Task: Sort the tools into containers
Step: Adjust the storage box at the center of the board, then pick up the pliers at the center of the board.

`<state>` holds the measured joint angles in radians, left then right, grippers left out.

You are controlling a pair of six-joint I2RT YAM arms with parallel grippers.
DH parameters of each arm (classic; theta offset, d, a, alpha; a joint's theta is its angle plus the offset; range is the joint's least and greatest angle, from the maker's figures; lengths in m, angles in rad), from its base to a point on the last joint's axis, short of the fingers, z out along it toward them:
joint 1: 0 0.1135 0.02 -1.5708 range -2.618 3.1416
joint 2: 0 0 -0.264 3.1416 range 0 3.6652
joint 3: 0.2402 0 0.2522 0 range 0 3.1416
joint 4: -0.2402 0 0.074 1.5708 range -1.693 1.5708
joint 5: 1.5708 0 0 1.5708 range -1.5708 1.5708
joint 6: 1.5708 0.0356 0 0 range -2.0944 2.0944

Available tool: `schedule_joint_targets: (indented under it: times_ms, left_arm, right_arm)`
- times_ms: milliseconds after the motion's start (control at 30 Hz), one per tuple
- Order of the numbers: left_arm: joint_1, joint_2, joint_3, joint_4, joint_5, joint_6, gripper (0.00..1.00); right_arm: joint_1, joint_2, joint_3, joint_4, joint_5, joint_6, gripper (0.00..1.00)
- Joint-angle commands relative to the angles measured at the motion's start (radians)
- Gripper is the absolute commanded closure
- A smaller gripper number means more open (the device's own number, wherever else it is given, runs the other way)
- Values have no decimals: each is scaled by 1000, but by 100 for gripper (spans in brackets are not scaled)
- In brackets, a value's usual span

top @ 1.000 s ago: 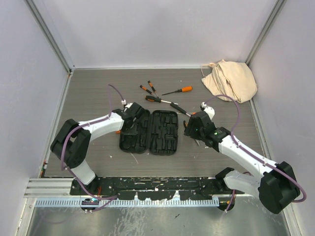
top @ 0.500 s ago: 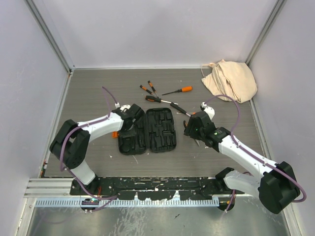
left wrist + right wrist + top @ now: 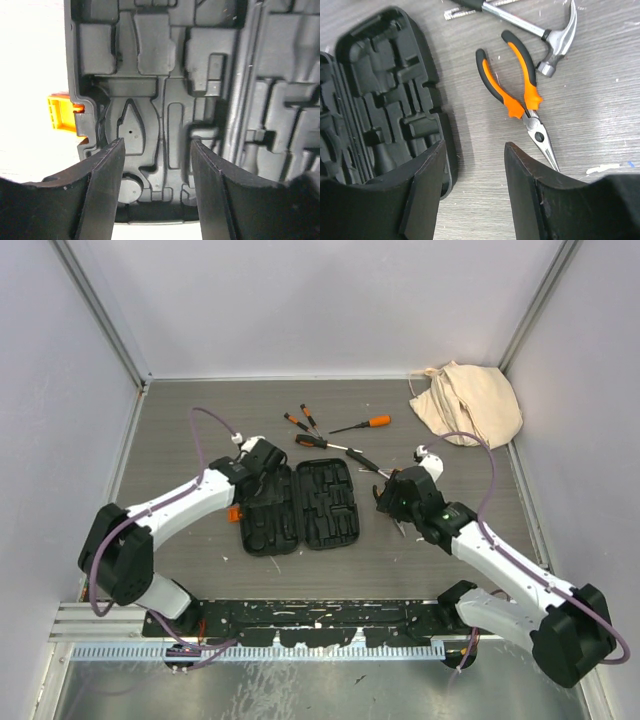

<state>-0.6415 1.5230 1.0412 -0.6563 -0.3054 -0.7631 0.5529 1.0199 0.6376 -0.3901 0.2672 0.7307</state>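
The black tool case lies open and flat in the middle of the table, its moulded slots bare. My left gripper hovers open over the case's left half, near the orange latch, with nothing between its fingers. My right gripper is open above bare table just right of the case's right half. Orange-and-black pliers and a hammer lie just beyond it. Several screwdrivers lie behind the case.
A beige cloth bag sits crumpled in the far right corner. An orange-handled screwdriver and two small ones lie toward the back. White walls close in the table on three sides.
The case slid and turned slightly left, then stayed put. My left gripper has opened and risen over the case's left half. The right arm has barely moved.
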Motion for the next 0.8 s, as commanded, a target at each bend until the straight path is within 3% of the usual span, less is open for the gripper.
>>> schedule_joint_targets:
  times_ms: [0, 300, 433, 533, 767]
  left_arm:
    - [2, -121, 63, -14, -39, 83, 42]
    - [25, -398, 37, 9, -121, 226, 23]
    - [49, -485, 22, 12, -132, 275, 14]
    - [62, -524, 20, -7, -166, 307, 2]
    - [189, -595, -3, -53, -120, 327, 2]
  right_arm:
    - [-4, -75, 11, 28, 77, -5, 44]
    - [-4, -157, -8, 47, 185, -15, 43]
    - [-5, -133, 30, 35, 203, -60, 42]
    - [-5, -90, 76, -4, 220, -87, 42]
    - [-36, 73, 217, -84, 137, -244, 42]
